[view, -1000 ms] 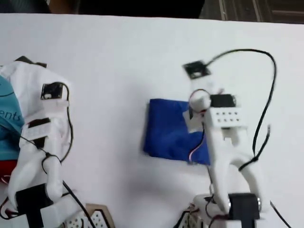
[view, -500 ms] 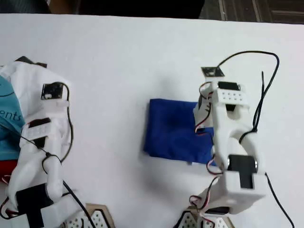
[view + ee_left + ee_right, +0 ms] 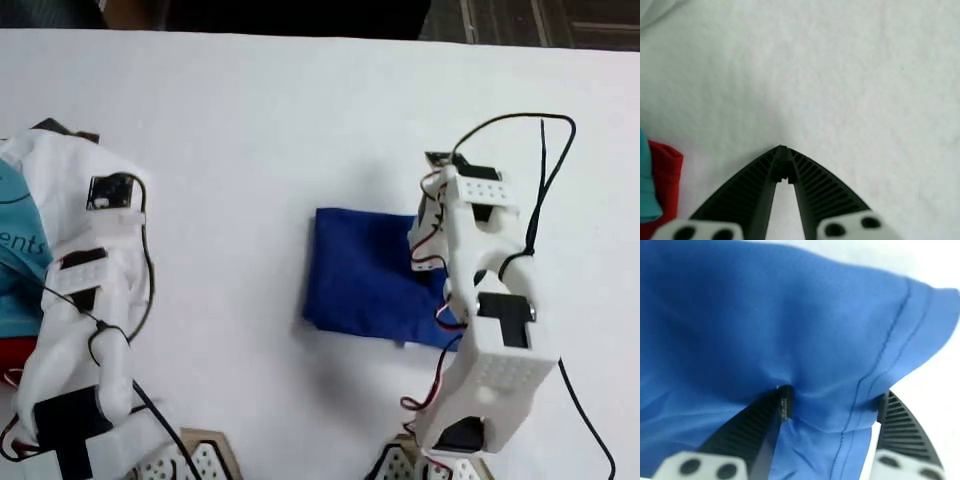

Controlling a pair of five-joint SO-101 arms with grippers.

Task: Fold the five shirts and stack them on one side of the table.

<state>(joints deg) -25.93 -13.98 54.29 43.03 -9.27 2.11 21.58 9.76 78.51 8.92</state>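
The white worktop (image 3: 250, 120) runs wide under both arms, with dark room behind its far edge. In the middle of it we see the blue shirt (image 3: 360, 270), folded into a flat packet that is a little longer from left to right than from far to near.

The right arm (image 3: 480, 250) stands over the right edge of this packet. In its wrist view, the right jaws (image 3: 835, 401) are set wide. One finger presses on the blue cloth, and the other shows beyond the stitched hem, so the right edge lies between them and is not yet pinched.

The left jaws (image 3: 782, 167) are closed with their tips together and hold nothing. They are above bare worktop at the left side, beside the pile of a white shirt (image 3: 50, 180), a teal shirt (image 3: 15, 240) and a red shirt (image 3: 660, 185).

We judge that the right arm is clearly the nearer one to the blue shirt. The pile lies to the left of the packet and well apart from it. A closing on the hem would therefore be followed by a long carry to the left, across the packet's own length.
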